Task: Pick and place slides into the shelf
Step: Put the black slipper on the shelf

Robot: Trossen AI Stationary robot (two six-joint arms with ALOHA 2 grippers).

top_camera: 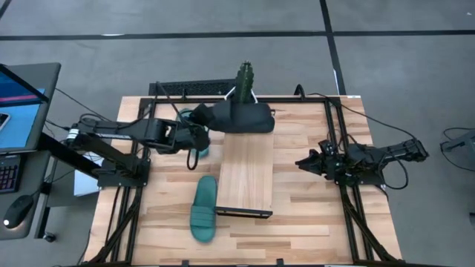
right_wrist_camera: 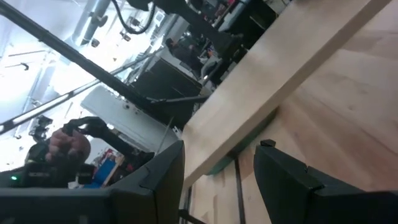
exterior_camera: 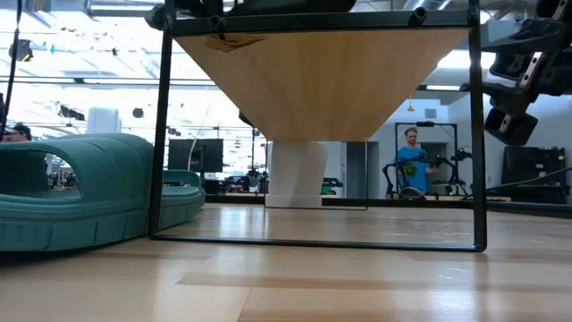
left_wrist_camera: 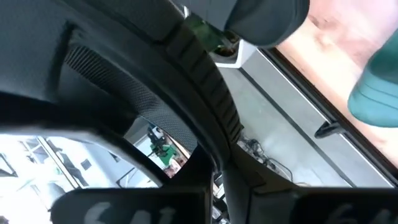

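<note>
A black slide is held above the far end of the shelf, a light-wood plank raised on a black metal frame. My left gripper is at that slide's left end, and the slide's ribbed strap fills the left wrist view. One teal slide lies flat on the tabletop left of the plank, also the teal slide in the low view. Part of a second teal slide shows under the left gripper. My right gripper hovers open to the right of the plank, touching nothing. My left gripper is shut on the black slide at its left end, coming level from the table's left. An edge of the slide runs down between the fingers. The slide's right part is in the air above the plank's far end. The exact contact is hidden by the slide itself.
A dark green ribbed object stands at the table's far edge behind the plank. The black frame's bars stand around the plank. A laptop, keyboard and mouse sit left of the table. A person in blue stands far behind.
</note>
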